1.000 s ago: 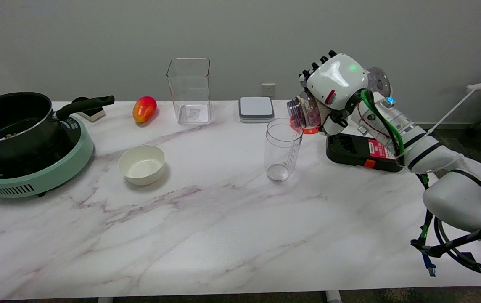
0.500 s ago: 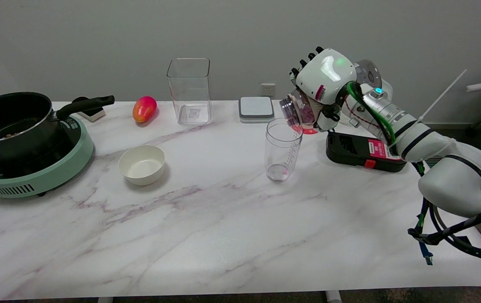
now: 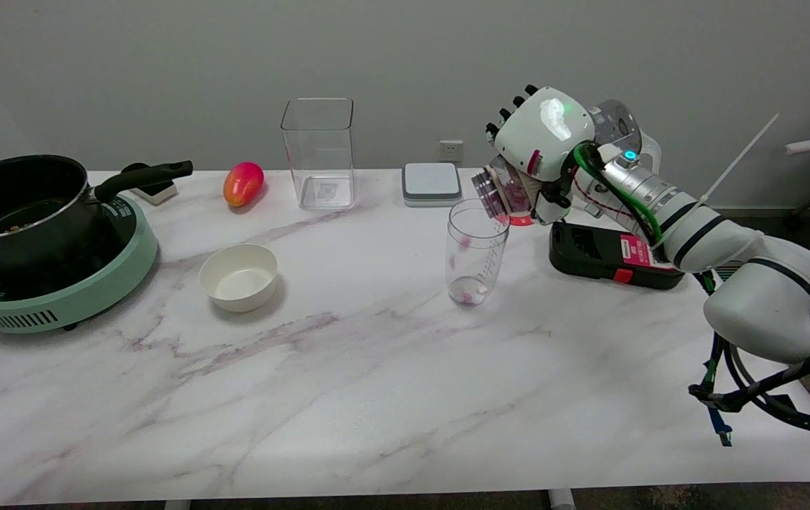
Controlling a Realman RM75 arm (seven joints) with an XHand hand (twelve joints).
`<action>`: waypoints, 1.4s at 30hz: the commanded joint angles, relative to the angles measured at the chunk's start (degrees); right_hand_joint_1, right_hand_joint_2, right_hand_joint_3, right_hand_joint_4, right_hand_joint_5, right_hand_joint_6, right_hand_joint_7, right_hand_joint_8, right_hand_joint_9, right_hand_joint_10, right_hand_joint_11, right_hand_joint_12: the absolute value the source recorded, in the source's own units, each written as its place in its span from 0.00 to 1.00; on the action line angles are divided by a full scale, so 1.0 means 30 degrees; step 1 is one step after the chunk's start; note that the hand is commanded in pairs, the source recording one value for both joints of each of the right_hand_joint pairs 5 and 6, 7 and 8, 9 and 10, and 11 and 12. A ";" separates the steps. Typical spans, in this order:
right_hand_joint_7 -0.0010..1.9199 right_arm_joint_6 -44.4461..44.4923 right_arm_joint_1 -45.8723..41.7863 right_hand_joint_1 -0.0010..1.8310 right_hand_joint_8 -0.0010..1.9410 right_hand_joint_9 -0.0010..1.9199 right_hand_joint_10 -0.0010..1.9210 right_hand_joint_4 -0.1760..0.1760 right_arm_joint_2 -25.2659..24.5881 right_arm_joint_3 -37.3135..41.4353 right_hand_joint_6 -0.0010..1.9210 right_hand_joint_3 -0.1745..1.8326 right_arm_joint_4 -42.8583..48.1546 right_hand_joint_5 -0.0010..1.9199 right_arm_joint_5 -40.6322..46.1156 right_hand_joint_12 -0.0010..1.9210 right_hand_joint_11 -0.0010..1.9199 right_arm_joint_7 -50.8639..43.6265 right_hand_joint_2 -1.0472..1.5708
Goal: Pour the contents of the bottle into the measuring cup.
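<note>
- Above the right half of the table point(image 3: 348, 397): my right hand point(image 3: 543, 138), fingers wrapped round the bottle point(image 3: 500, 193); the white back of the hand hides most of the grip.
- Bottle: clear, wide-mouthed, lying nearly on its side in my hold, mouth turned left and down, hanging just over the right edge of the cup's rim. Whether mouth and rim touch, I cannot tell.
- Contents: small pinkish-red pieces, visible through the bottle wall; a few lie at the bottom of the cup and one or two show partway down inside it.
- Measuring cup point(image 3: 476, 251): clear, tall, narrowing toward the base, upright on the table, printed marks on its side; nothing holds it.
- Handling, bottle: I judge it light and stiff, smooth-walled and so likely slippery. Best held round the middle of the body, as now, leaving the mouth free.
- Handling, cup: I judge it light and easy to tip. A knock from the bottle on its rim could upset it.
- Handling, contents: dry loose pieces, likely to come in a rush if tilted steeply.
- Just behind and right of the cup: a black box with a red label point(image 3: 614, 255).
</note>
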 commanded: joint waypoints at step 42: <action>0.83 0.4132 -0.0619 0.75 0.83 0.76 0.76 0.50 0.2400 -0.2501 0.84 0.39 0.3680 0.84 -0.0698 0.65 0.65 -0.3740 0.79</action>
